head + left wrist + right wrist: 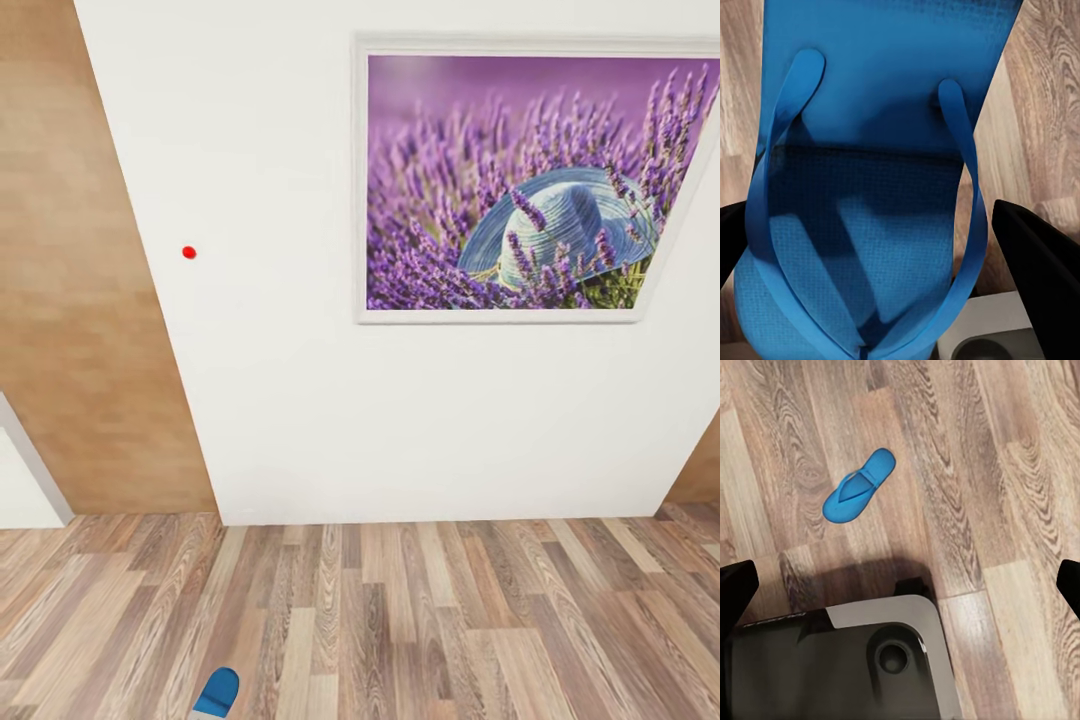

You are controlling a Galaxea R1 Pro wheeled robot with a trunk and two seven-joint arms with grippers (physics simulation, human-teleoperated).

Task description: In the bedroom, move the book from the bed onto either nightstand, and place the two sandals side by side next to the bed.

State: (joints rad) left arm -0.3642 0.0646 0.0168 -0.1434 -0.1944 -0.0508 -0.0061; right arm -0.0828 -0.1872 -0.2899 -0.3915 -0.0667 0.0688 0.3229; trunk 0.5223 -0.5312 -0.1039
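1. From the head camera I see a white wall [300, 400] with a framed picture [520, 180] of purple flowers and a blue hat, up around 1 o'clock.
2. A small red dot [189, 252] sits on the wall, toward 10 o'clock from the middle.
3. The wood floor [450, 620] runs along the low part of that view.
4. The rounded end of a blue sandal [217, 693] pokes in at about 7 o'clock, at the very edge.
5. In my left wrist camera that sandal [870, 150] is very close. I can see its sole and both thin straps.
6. The left gripper [881, 247] has one dark finger [1042, 262] on each side of the sandal. The fingers seem to press its edges, so I think it is grasping the sandal, held up over the floor.
7. In my right wrist camera the other sandal [858, 487] lies flat on the floor planks, strap side up, well apart from the robot's grey base [847, 660].
8. The right gripper [904, 585] has its dark fingertips [736, 585] spread wide with nothing between them.
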